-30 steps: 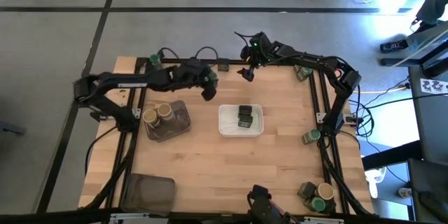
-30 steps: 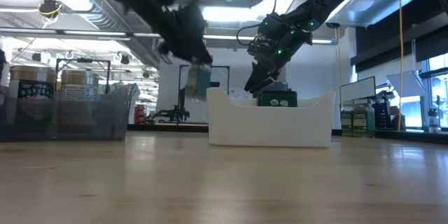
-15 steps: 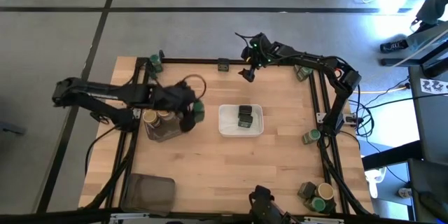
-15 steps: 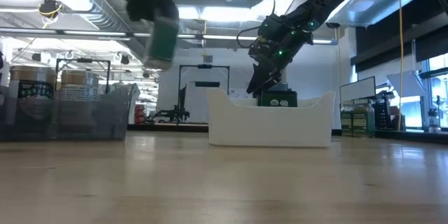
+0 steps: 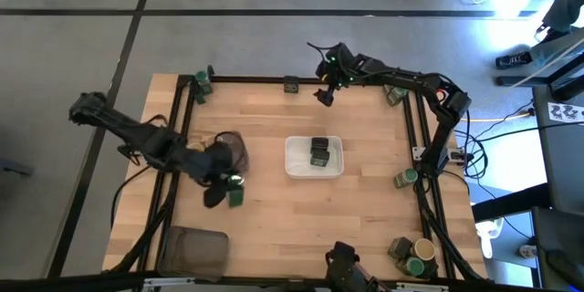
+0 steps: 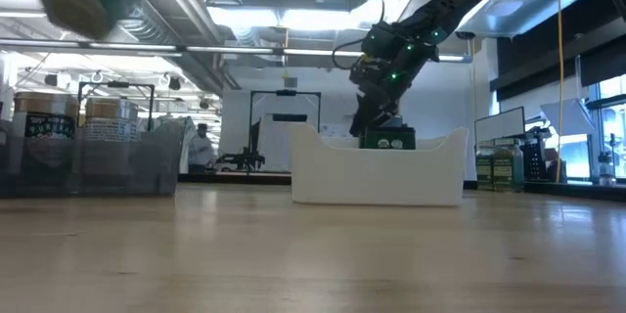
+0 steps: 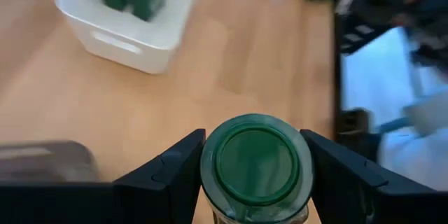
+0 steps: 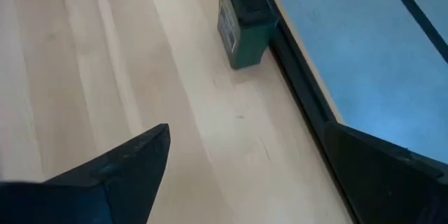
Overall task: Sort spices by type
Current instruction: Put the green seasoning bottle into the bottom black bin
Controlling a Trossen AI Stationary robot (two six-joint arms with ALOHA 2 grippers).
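left hand (image 7: 255,182) | pinching round green-lidded jar (image 7: 256,164), perhaps glass | right hand (image 5: 323,97) spread | wood table (image 5: 365,210)

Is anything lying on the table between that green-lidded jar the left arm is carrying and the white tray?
No. In the high view, only bare wood separates the green-lidded jar from the white tray.

Your left arm (image 5: 137,132) is a chain of dark, matte black links with rounded joint housings. Its gripper (image 7: 253,175) ends in two flat, black, wedge-shaped fingers (image 7: 168,175) with angular, bevelled edges. Your right arm (image 5: 411,82) is the same black build, with a thin black cable looping just behind its gripper (image 5: 323,97) and small green indicator lights glowing on the wrist housing (image 6: 391,54) directly above it.
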